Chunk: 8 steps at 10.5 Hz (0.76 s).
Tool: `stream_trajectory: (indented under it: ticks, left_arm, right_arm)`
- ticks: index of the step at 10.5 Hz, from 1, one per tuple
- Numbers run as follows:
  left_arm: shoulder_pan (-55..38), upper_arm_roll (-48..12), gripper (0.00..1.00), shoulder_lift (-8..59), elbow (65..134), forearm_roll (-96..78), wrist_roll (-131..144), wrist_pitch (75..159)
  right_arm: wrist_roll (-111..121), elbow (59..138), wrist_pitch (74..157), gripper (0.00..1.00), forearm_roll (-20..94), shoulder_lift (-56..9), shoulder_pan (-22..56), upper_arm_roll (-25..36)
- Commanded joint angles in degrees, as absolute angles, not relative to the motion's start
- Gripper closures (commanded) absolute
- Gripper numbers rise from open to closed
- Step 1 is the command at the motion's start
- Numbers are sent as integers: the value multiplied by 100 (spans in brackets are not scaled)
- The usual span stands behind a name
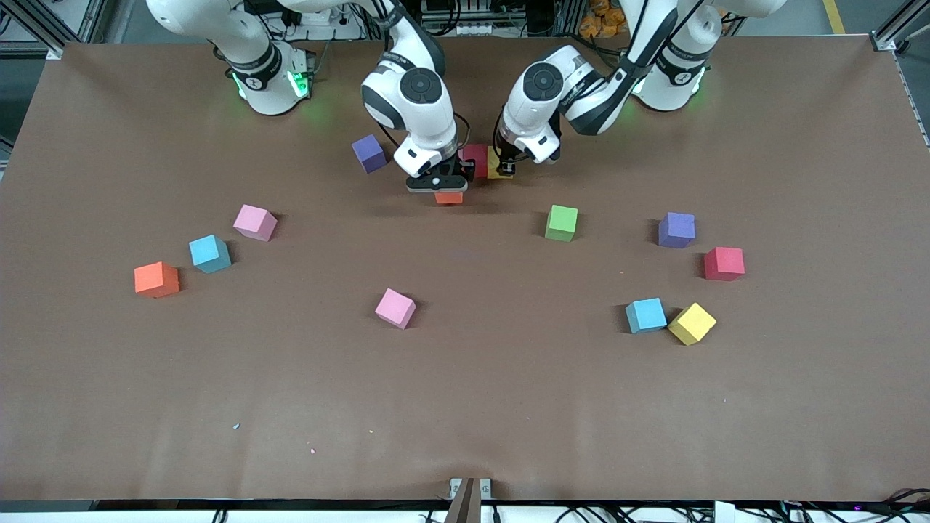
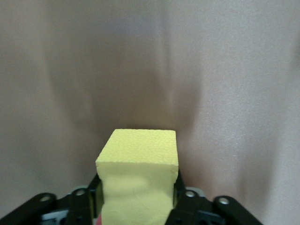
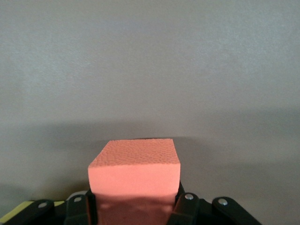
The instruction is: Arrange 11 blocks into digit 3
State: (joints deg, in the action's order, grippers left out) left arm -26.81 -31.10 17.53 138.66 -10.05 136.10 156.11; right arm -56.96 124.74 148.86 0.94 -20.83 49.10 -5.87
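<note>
The brown worktop (image 1: 465, 407) has blocks scattered all over it. Both arms reach in to the 12 o'clock part of it.

The right arm (image 1: 407, 91) is low there. The right fingers (image 3: 82, 208) are closed on an orange block (image 3: 135, 171). The left arm (image 1: 541, 91) is low just beside it. The left fingers (image 2: 86, 201) sit tight on both sides of a yellow block (image 2: 138, 159) and seem to grip it.

A red block (image 1: 476, 156) lies between the two arms. The yellow block touches it at its 3 o'clock. The orange block is just at its 7 o'clock. I think this is the top of the 3, so the job has only just started. About eight more blocks must be added.

The rest are loose:
- A purple block (image 1: 369, 153) at 11 o'clock.
- A pink block (image 1: 254, 221), a blue block (image 1: 209, 253) and a spare orange (image 1: 156, 280) at 9 o'clock.
- One more pink (image 1: 395, 308) near the middle.
- A green block (image 1: 561, 222), a second purple (image 1: 676, 230), a second red (image 1: 724, 263), a second blue (image 1: 646, 315) and a spare yellow (image 1: 692, 323) at 3 to 4 o'clock.
</note>
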Motion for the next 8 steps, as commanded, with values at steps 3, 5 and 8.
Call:
stream_trajectory:
  ticks: [3, 5, 8]
  left_arm:
    - [-2698, -3103, 0, 1653, 13887, -1063, 13605, 15645]
    - [-2689, -3103, 0, 1460, 13843, -1063, 13632, 15427]
    - [-2637, -3103, 0, 1021, 13589, -1063, 13632, 14778]
  right_arm:
    - [-6159, 12665, 14950, 100, -35, -1951, 4913, -598]
    - [-6187, 12665, 14950, 100, -35, -1960, 4922, -598]
    - [-6214, 12665, 14977, 100, -35, -2004, 4931, -598]
